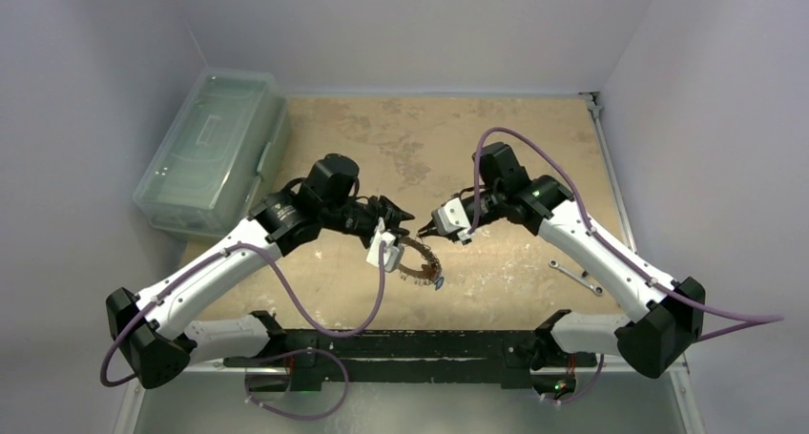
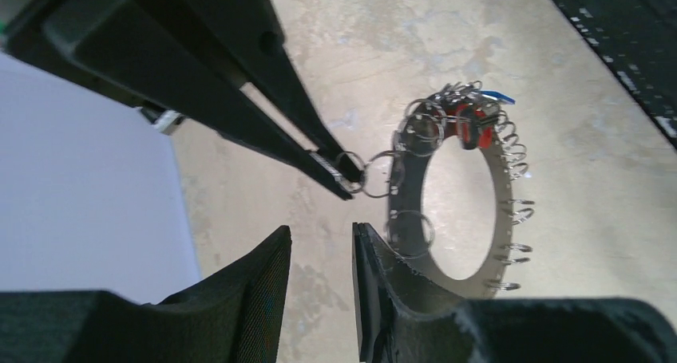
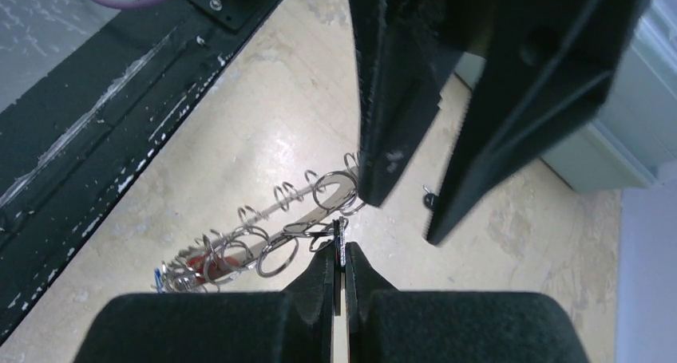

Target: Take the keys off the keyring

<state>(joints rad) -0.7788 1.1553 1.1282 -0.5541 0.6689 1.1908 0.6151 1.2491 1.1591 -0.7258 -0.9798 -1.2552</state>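
While the right hand (image 3: 342, 247) pinches a small ring (image 2: 349, 169), the parted left hand (image 2: 322, 234) half-hides the keyring (image 2: 407, 211).

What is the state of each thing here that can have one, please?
left gripper: open, holding nothing.
right gripper: shut on a small ring.
keyring: linked to that small ring.
keys: on the keyring.
plastic box: lid on.
spanner: lying flat.
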